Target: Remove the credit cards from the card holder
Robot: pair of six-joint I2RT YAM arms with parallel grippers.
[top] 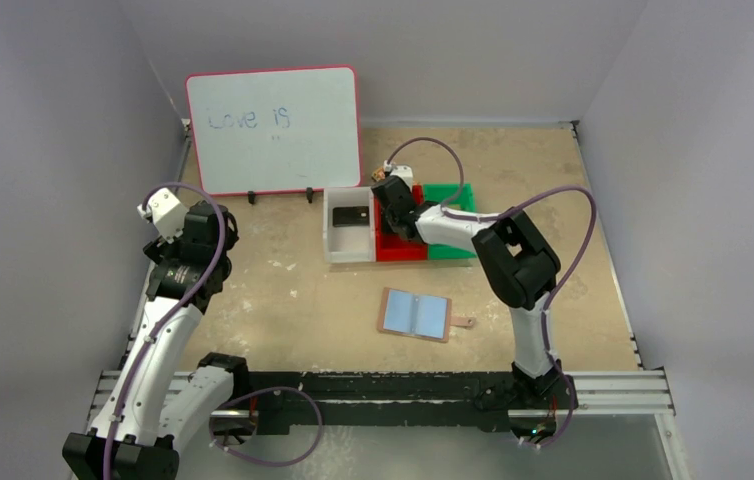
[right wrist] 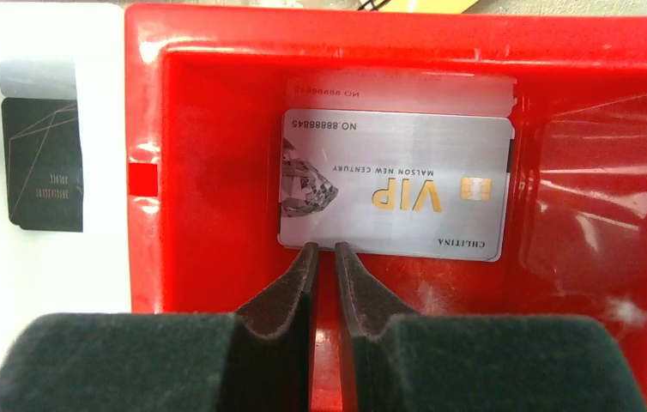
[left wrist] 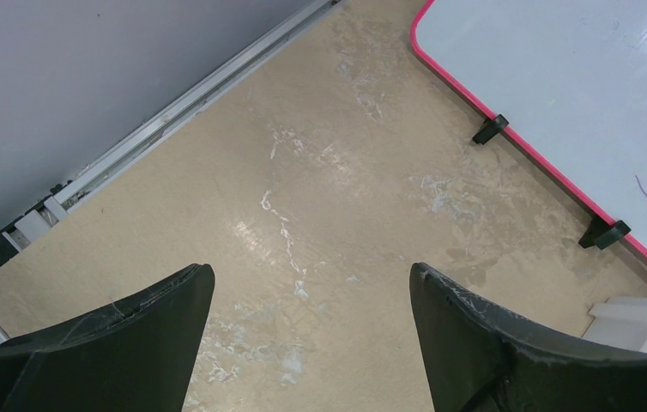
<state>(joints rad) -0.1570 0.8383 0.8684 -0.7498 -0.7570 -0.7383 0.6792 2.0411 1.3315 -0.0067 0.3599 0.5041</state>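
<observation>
Tan table [top: 283, 300] with whiteboard [top: 273, 128], white bin [top: 350, 257], red bin [top: 400, 252], green bin [top: 450, 192], open card holder [top: 415, 314]

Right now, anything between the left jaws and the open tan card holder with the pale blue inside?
Nothing visible. The left gripper hovers with jaws open over the beige tabletop near the pink-framed whiteboard. The folding card holder lies open and flat off to its right, with only tabletop between them.

Lab cell: grey walls [top: 43, 100], whiteboard [top: 275, 128]
</observation>
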